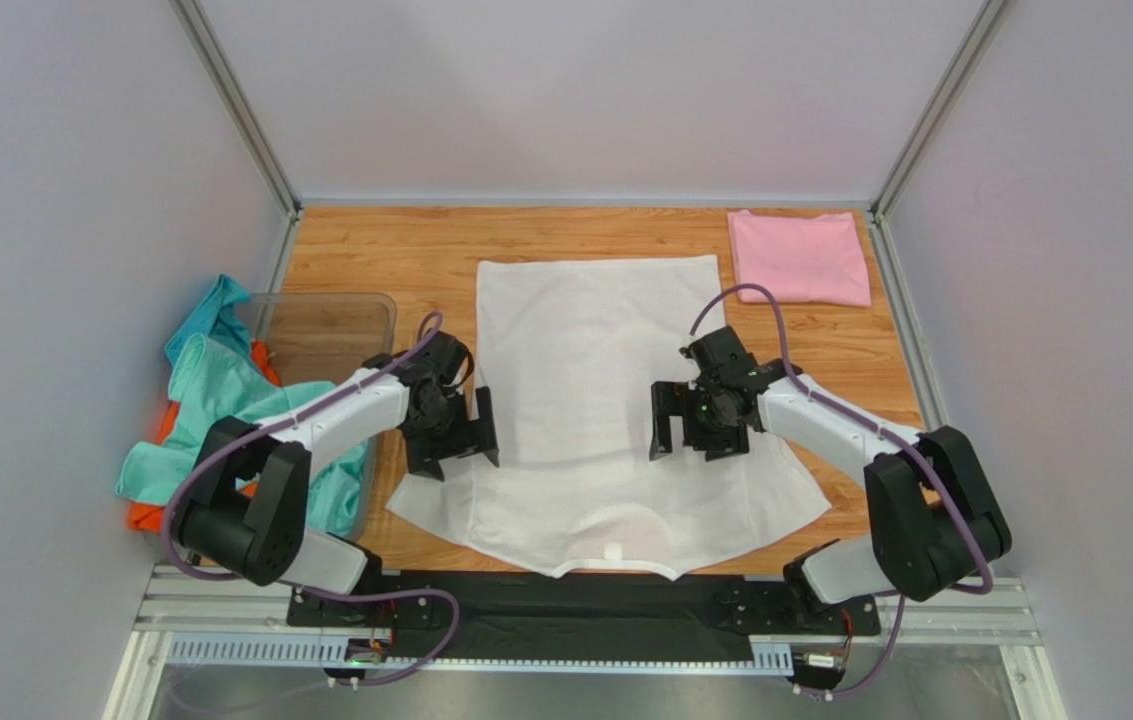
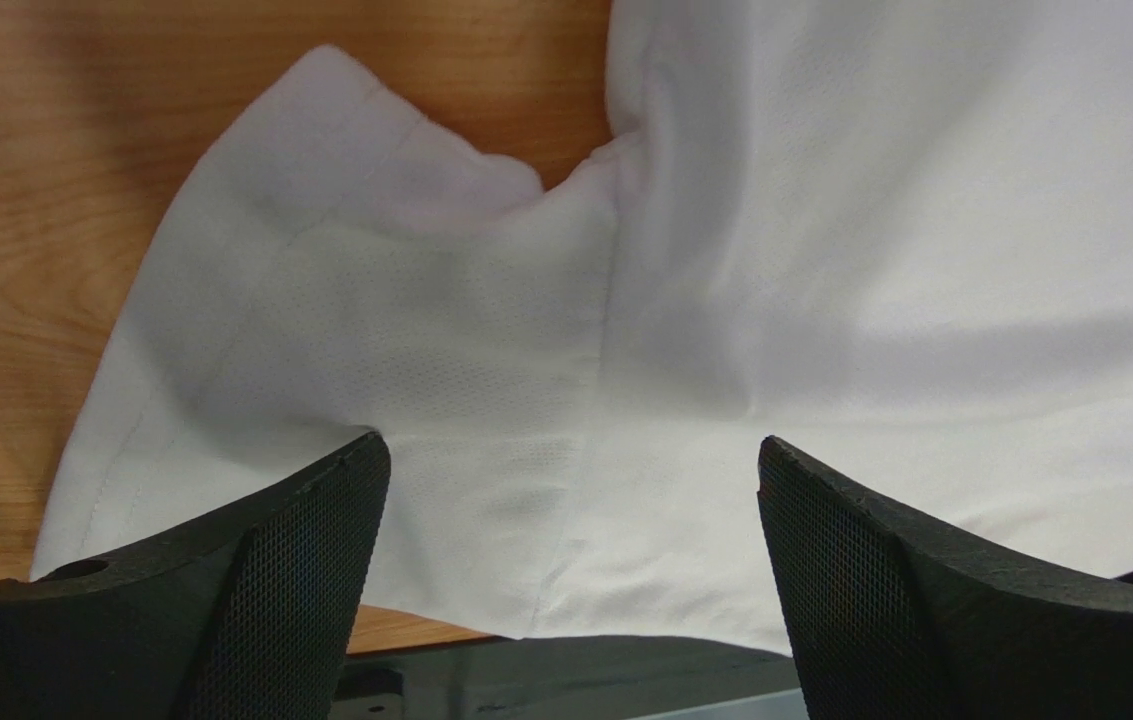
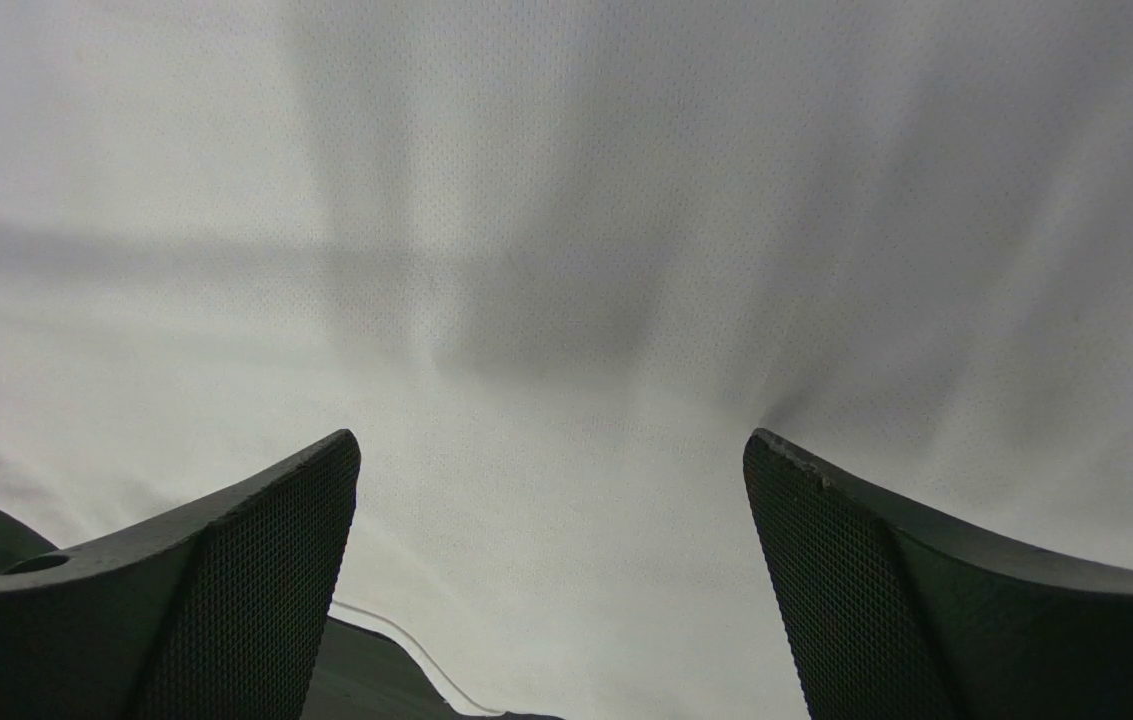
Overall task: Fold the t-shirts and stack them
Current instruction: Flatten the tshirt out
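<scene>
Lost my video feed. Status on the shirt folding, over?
Left gripper open over white shirt's sleeve. Right gripper open over its body. Pink shirt folded at far right corner. Nothing blocking.

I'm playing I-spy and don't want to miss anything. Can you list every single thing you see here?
white shirt: one, white, spread flat in the middle of the table
pink shirt: one, pale pink, folded, far right corner
teal shirts: a heap, number unclear, teal, at the table's left edge, in the bin and hanging over its left side
orange shirt: at least one, orange, peeking out under the teal heap
bin: one, clear plastic, left side of the table
table: one, brown wood, under everything
left gripper: one, black, open, over the white shirt's left sleeve
right gripper: one, black, open, over the white shirt's right side
</scene>
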Motion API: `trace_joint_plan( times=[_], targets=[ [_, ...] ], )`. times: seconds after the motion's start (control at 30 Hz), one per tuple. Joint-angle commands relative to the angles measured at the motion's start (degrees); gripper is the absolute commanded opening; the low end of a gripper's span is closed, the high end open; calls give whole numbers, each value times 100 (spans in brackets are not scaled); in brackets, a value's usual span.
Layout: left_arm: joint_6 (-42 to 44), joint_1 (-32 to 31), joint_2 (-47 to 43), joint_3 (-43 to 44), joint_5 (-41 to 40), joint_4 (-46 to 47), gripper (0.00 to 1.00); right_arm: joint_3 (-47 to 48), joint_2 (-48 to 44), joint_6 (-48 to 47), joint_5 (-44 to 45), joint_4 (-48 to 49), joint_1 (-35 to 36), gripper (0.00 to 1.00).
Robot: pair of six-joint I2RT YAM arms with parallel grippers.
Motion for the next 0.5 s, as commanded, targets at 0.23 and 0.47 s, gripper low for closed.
trace_joint_plan(
  times=[0.23,0.47],
  targets=[
    [-350,-679,-864,644,229,-276,98,1570,584,-211,490,-28,-367,100],
    [-966,-1438,-742,188,730,277,99,3082,2247,-63,1051,-186,-526,100]
  ],
)
